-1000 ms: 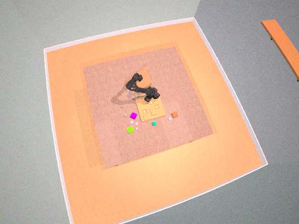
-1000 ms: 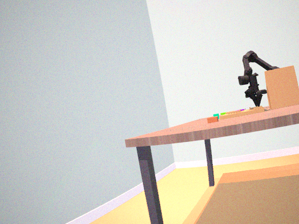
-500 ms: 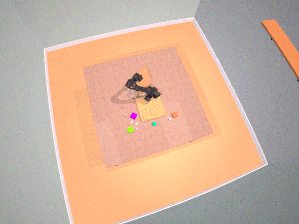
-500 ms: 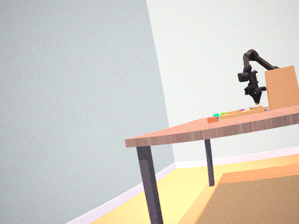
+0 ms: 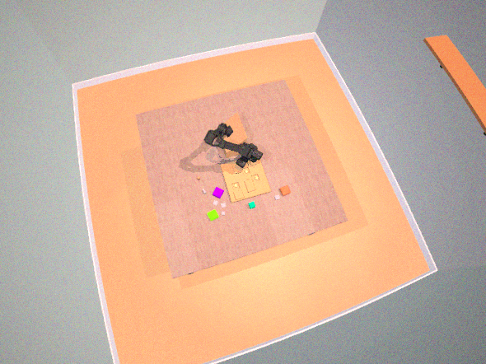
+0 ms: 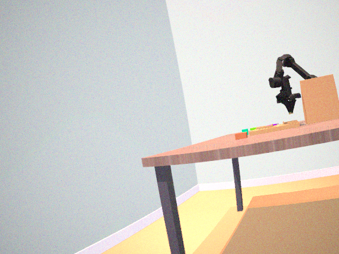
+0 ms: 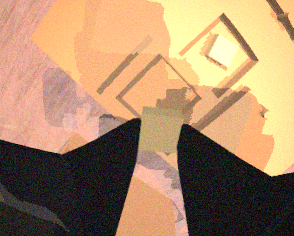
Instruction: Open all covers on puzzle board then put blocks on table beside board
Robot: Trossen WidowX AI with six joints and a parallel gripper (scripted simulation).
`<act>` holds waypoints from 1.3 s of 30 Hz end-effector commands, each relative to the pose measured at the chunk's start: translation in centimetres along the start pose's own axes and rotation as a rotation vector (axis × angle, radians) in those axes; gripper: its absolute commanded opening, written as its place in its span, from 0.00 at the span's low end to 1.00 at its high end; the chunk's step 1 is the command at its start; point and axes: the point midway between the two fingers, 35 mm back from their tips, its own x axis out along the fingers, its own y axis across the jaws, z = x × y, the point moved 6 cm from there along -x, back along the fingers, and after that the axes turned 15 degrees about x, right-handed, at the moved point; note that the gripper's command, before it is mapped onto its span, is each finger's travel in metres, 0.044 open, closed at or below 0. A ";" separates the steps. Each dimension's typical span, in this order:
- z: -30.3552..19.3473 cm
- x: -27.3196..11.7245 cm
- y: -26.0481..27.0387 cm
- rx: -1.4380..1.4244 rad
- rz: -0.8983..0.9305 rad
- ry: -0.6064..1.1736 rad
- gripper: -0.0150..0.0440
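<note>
Black arm (image 6: 284, 89) bent above puzzle board (image 6: 274, 128) (end effector (image 6: 291, 112) downward)

The puzzle board (image 5: 244, 193) (image 6: 270, 129) (image 7: 60, 30) looks like pale, smooth wood — matt, with no gloss on its face. Under it, the tabletop (image 5: 268, 119) (image 6: 207, 147) (image 7: 20, 90) has the look of reddish-brown wood, streaked with grain. Above the board, the arm (image 5: 235, 146) (image 6: 299, 69) seems matt black, its material hard to tell. Beside the board, the orange block (image 5: 285, 190) (image 6: 241, 135) and the purple block (image 5: 218, 192) look plain and smooth — matt too, their material unclear.
</note>
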 end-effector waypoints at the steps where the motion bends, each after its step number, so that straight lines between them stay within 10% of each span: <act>1: 0.0 -1.0 0.0 0.006 0.005 -0.001 0.39; 39: 8.2 -4.2 7.8 0.009 0.015 -0.009 0.39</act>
